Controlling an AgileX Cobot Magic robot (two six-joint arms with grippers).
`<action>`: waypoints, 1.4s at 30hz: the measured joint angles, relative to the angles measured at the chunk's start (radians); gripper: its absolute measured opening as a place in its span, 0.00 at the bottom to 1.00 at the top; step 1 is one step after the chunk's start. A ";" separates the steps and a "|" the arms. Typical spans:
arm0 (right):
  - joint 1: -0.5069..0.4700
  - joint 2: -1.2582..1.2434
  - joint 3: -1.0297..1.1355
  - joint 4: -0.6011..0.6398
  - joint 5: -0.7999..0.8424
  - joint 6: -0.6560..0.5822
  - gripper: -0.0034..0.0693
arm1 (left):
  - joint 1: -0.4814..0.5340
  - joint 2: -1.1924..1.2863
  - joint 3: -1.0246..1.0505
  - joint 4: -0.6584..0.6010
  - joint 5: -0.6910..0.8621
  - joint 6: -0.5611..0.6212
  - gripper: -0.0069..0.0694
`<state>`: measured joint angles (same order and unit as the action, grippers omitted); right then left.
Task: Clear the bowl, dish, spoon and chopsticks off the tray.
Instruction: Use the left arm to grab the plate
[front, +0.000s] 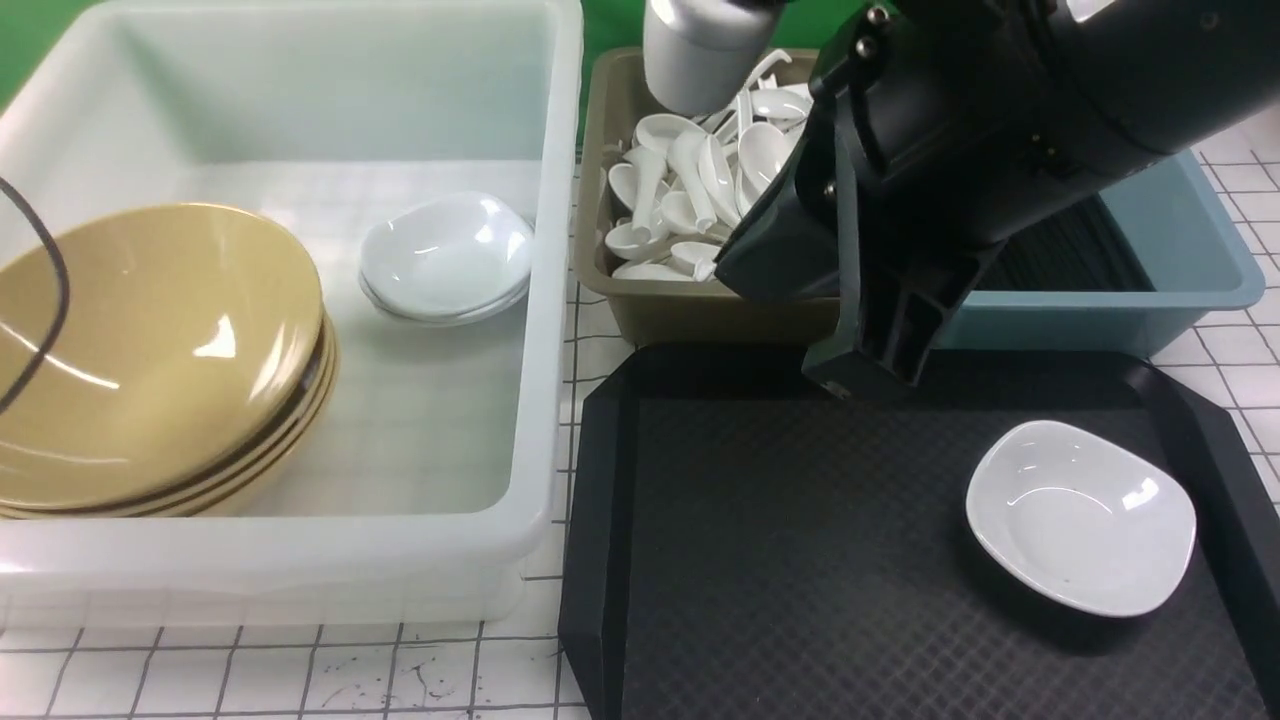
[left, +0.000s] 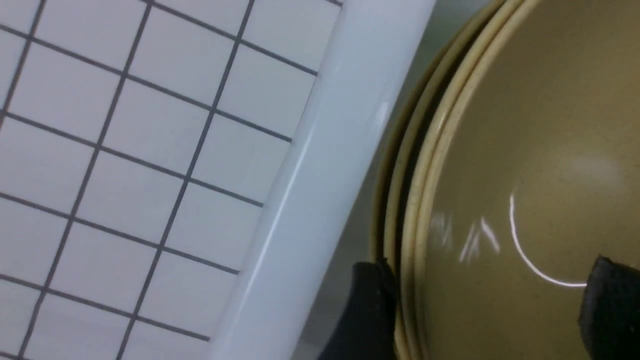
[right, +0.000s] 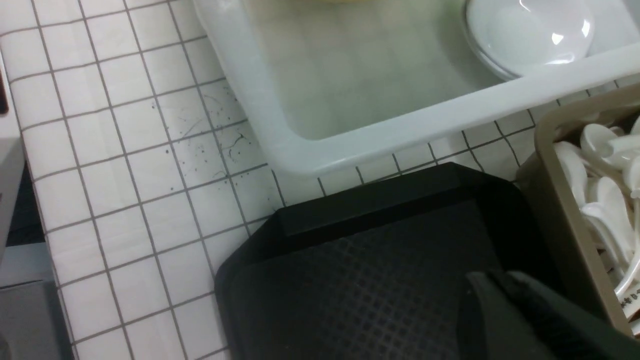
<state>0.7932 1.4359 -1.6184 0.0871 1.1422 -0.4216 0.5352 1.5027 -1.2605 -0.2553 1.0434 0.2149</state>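
Bowls inside white tub

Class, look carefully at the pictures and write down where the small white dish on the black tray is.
In the front view, the dish sits toward the tray's right side, beside the right rim and nearer than the blue bin.
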 joint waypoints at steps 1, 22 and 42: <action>-0.002 0.000 0.001 -0.002 0.000 0.002 0.11 | -0.001 -0.003 -0.004 -0.001 0.003 -0.004 0.73; -0.418 -0.307 0.523 -0.060 0.076 0.268 0.11 | -1.202 0.295 -0.164 -0.029 -0.172 -0.035 0.65; -0.442 -0.651 0.565 -0.087 0.120 0.313 0.11 | -1.393 0.925 -0.863 -0.128 -0.131 -0.067 0.64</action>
<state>0.3513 0.7848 -1.0536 0.0000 1.2626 -0.1085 -0.8580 2.4273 -2.1236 -0.3837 0.9121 0.1474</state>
